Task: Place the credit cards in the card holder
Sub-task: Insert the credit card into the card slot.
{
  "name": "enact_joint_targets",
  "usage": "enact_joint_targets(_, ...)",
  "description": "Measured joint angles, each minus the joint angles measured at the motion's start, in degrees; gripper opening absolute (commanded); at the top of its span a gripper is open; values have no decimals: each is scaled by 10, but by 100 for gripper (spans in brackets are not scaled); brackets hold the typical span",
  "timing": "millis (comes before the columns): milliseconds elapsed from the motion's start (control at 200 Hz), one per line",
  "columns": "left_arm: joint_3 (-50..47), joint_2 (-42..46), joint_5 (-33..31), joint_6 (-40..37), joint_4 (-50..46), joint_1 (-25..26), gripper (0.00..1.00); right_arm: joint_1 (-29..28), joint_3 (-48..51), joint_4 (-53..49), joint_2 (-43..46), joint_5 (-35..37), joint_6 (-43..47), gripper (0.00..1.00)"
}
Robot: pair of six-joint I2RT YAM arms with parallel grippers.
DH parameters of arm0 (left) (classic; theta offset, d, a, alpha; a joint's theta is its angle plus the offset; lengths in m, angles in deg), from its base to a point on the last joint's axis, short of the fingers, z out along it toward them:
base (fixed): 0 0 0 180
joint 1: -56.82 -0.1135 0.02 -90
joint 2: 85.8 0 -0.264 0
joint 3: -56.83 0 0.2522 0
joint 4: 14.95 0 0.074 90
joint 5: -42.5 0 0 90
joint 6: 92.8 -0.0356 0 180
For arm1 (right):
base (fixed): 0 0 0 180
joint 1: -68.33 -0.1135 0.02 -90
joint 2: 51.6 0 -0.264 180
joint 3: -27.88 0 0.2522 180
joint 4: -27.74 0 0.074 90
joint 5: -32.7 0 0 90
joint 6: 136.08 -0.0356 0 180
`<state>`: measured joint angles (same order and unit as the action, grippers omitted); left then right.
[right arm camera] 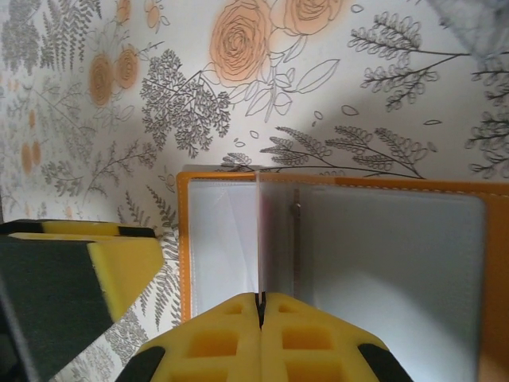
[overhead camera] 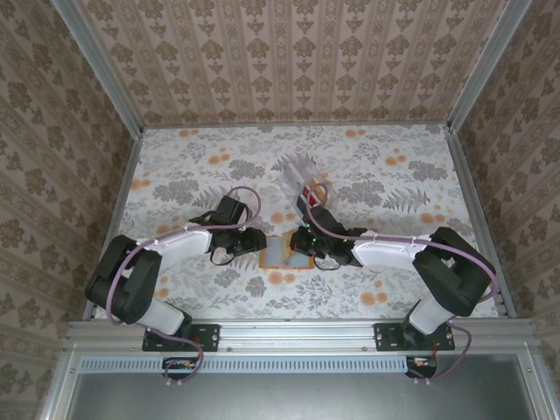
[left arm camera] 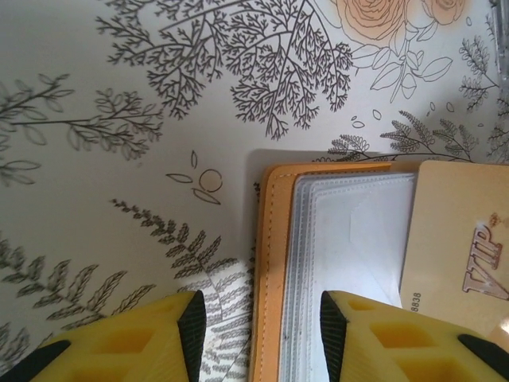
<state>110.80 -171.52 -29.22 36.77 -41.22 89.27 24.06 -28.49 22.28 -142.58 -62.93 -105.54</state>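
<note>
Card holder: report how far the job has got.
Done: the card holder lies open. In hand: the right tool is shut on a gold card, holding it upright, and whether the card is fully slotted I cannot tell; the left tool is open at the holder's edge. Left: the clear box holds something red, probably another card.

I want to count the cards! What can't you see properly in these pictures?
Gold plastic VIP card: left wrist view, right edge cuts it off.
Orange-tan leather-look card holder: top view, too small to see its slots.
Clear plastic box: top view, too small to tell what's inside.
</note>
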Motion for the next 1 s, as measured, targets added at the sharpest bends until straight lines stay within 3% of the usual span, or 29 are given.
enact_joint_targets(390,6,-24,-9,-2,1,10,29,6,29,120,-51,-44,-10,0)
enact_joint_targets(1000,7,-22,-31,7,-3,19,31,-12,15,190,-113,-86,-30,0)
